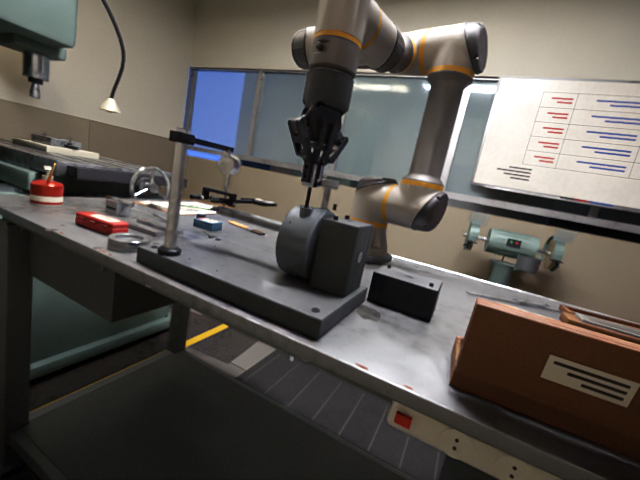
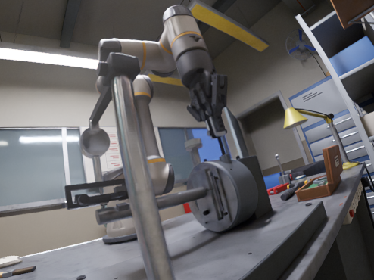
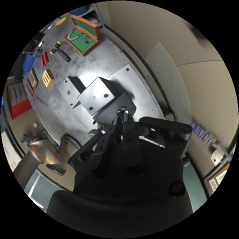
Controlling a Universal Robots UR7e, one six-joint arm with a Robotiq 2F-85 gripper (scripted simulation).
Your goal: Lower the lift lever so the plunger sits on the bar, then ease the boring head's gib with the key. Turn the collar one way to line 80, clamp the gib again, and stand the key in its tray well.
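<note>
The thin dark key (image 1: 308,196) (image 2: 221,146) is partly hidden: its top is inside my fingers and its tip goes into the top of the round grey boring head (image 1: 298,241) (image 2: 222,195) (image 3: 113,110). My gripper (image 1: 313,181) (image 2: 215,132) (image 3: 121,117) points straight down over the head, closed with its fingers on the key. A steel bar (image 2: 176,199) sticks out of the head's face toward the indicator stand's post (image 1: 176,194) (image 2: 138,181). The dial indicator (image 2: 94,142) hangs above the bar. The black key tray (image 1: 404,293) (image 3: 71,91) sits on the bench just right of the base plate.
A brown wooden case (image 1: 548,369) lies at the bench's right end, open, with green lining (image 3: 82,37) (image 2: 320,181). Small tools and a red box (image 1: 101,222) lie left of the base plate (image 1: 248,281). The bench's front edge runs close under the plate.
</note>
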